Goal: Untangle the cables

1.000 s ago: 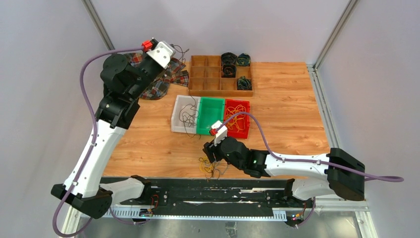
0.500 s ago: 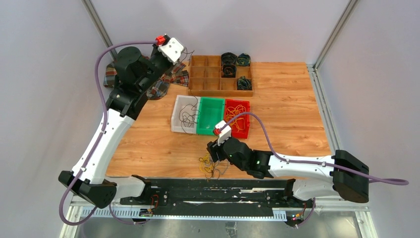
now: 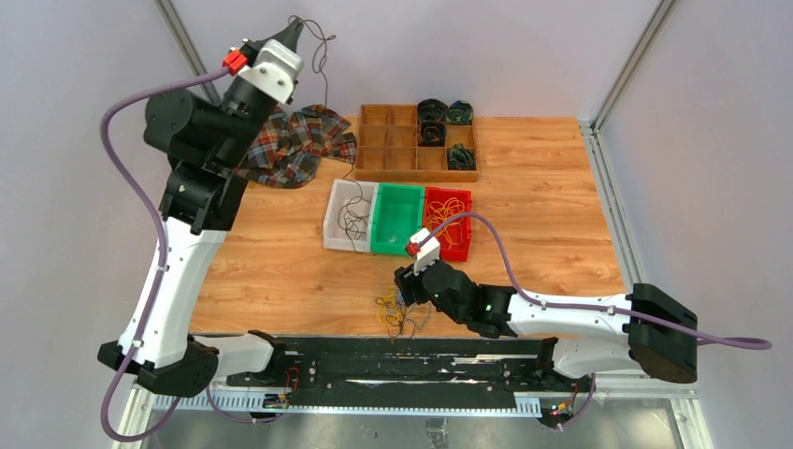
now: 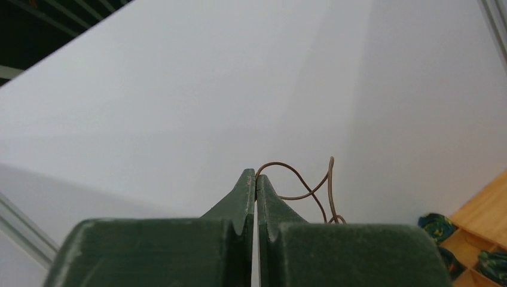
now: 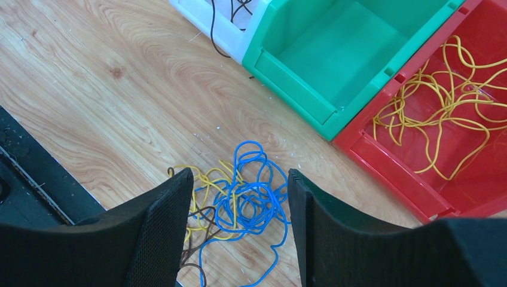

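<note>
The cables (image 5: 248, 200) lie in a small tangle of blue, yellow and brown cord on the wood near the table's front edge (image 3: 396, 313). My right gripper (image 5: 239, 173) hovers over them, open, with a finger on each side of the clump and nothing gripped; in the top view it (image 3: 400, 292) sits just behind the tangle. My left gripper (image 3: 292, 26) is raised high at the back left, shut on a thin brown cable (image 4: 279, 162) at its tips (image 4: 256, 174). That cable (image 3: 326, 79) hangs down toward the plaid cloth.
White bin (image 3: 334, 223) holds dark cords, the green bin (image 3: 397, 217) is bare, and the red bin (image 3: 461, 245) holds yellow cords. A wooden divider tray (image 3: 402, 173) with dark coils stands behind them. A plaid cloth (image 3: 295, 145) lies at the back left.
The left arm has moved up, lifting the brown cable high above the cloth. The right gripper has barely moved over the clump.
</note>
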You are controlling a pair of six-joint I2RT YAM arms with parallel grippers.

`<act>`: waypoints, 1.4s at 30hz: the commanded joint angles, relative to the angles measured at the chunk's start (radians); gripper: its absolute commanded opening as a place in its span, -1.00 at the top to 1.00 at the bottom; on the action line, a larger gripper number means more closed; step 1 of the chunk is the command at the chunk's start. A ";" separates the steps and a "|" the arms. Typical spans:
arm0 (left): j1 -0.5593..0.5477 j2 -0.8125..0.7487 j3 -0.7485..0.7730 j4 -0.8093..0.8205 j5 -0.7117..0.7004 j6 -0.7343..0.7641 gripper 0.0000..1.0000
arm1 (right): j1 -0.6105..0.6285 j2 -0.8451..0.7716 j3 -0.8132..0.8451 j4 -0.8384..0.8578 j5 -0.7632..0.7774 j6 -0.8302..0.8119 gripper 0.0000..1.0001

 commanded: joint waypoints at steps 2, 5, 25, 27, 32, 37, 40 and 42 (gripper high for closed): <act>0.000 -0.008 0.055 0.104 -0.004 0.014 0.99 | 0.003 -0.007 -0.010 -0.001 0.025 0.030 -0.18; 0.000 0.005 0.108 0.200 -0.033 0.000 0.99 | 0.003 -0.012 -0.014 -0.006 0.030 0.040 -0.18; -0.011 0.061 0.249 0.237 0.054 -0.016 0.99 | 0.003 0.013 0.001 0.033 -0.034 0.037 -0.18; -0.011 0.041 0.193 0.228 0.065 -0.003 0.99 | 0.002 0.011 0.001 0.031 -0.033 0.037 -0.18; -0.012 0.039 0.133 0.177 0.063 0.029 0.99 | 0.003 0.005 -0.007 0.032 -0.027 0.044 -0.18; -0.011 0.048 0.099 0.167 0.056 0.030 0.99 | 0.003 -0.005 -0.023 0.033 -0.021 0.048 -0.18; -0.012 0.052 0.080 0.165 0.053 0.030 0.99 | 0.003 -0.016 -0.035 0.033 -0.010 0.049 -0.18; -0.012 0.056 0.071 0.157 0.052 0.029 0.99 | 0.003 -0.025 -0.044 0.032 -0.007 0.049 -0.18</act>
